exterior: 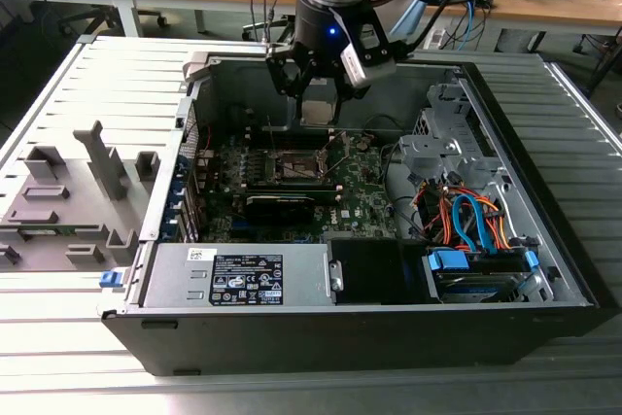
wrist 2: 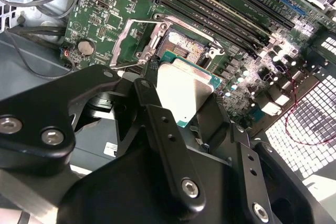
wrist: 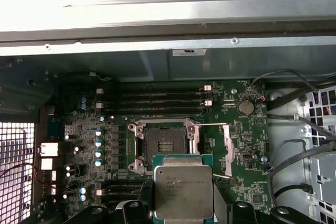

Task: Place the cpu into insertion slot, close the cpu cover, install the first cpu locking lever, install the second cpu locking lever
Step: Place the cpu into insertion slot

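The cpu, a pale silvery square chip, hangs above the motherboard with my gripper shut on its edges. In both wrist views the cpu sits between the black fingers. The insertion slot lies open and dark just beyond the chip, with nothing in it. The cpu cover is flipped open beside the slot. In the exterior view the insertion slot lies below and slightly toward the camera from the held chip. A thin lever rod stands raised by the slot.
The open computer case lies on a slatted grey table. A black graphics card sits in front of the slot, memory slots behind it. A power supply, drive cage with orange and blue cables and grey fixture surround it.
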